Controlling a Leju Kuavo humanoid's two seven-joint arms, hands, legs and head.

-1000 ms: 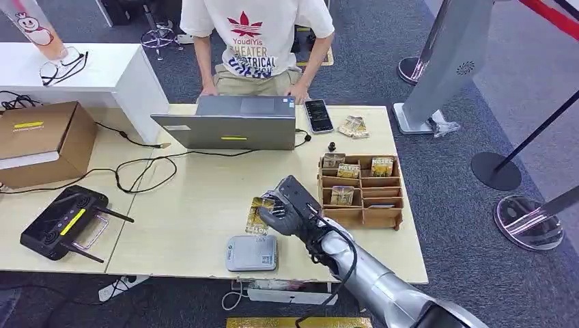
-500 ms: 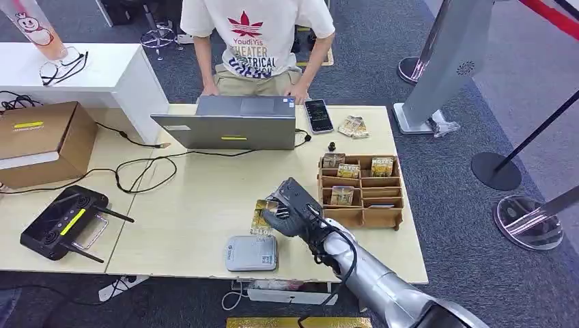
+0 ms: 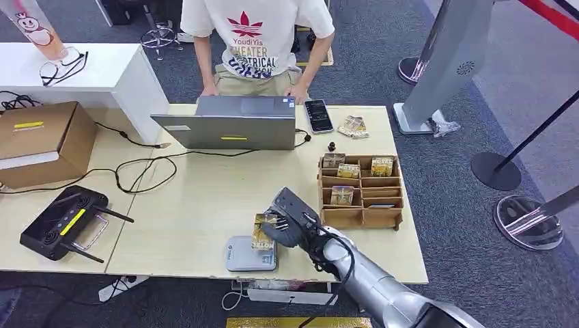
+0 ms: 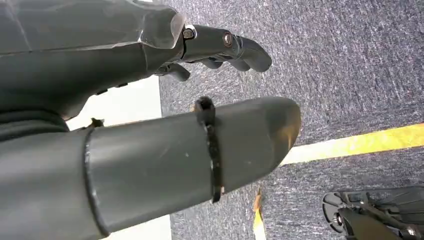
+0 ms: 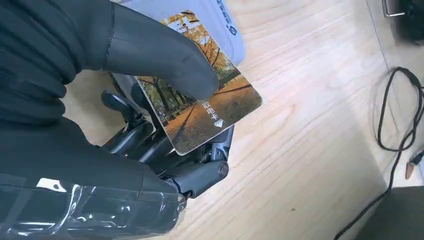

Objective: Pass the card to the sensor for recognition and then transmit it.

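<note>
My right hand [image 3: 287, 220] pinches a card [image 3: 263, 232] printed with autumn trees, thumb on top and fingers beneath, as the right wrist view shows on the card [image 5: 205, 107]. The card hangs over the right part of the grey sensor pad [image 3: 244, 255] near the table's front edge; the pad [image 5: 220, 20] lies just behind the card in the wrist view. I cannot tell whether card and pad touch. My left hand [image 4: 220, 47] hangs over grey carpet, fingers apart and holding nothing.
A wooden card rack [image 3: 362, 191] with several cards stands right of my hand. A laptop [image 3: 229, 123], a phone [image 3: 318, 115] and a person [image 3: 256, 41] are at the far side. A black controller [image 3: 61, 222], cables [image 3: 140, 171] and a cardboard box [image 3: 41, 140] lie left.
My right hand has lowered the card over the right part of the sensor pad.
</note>
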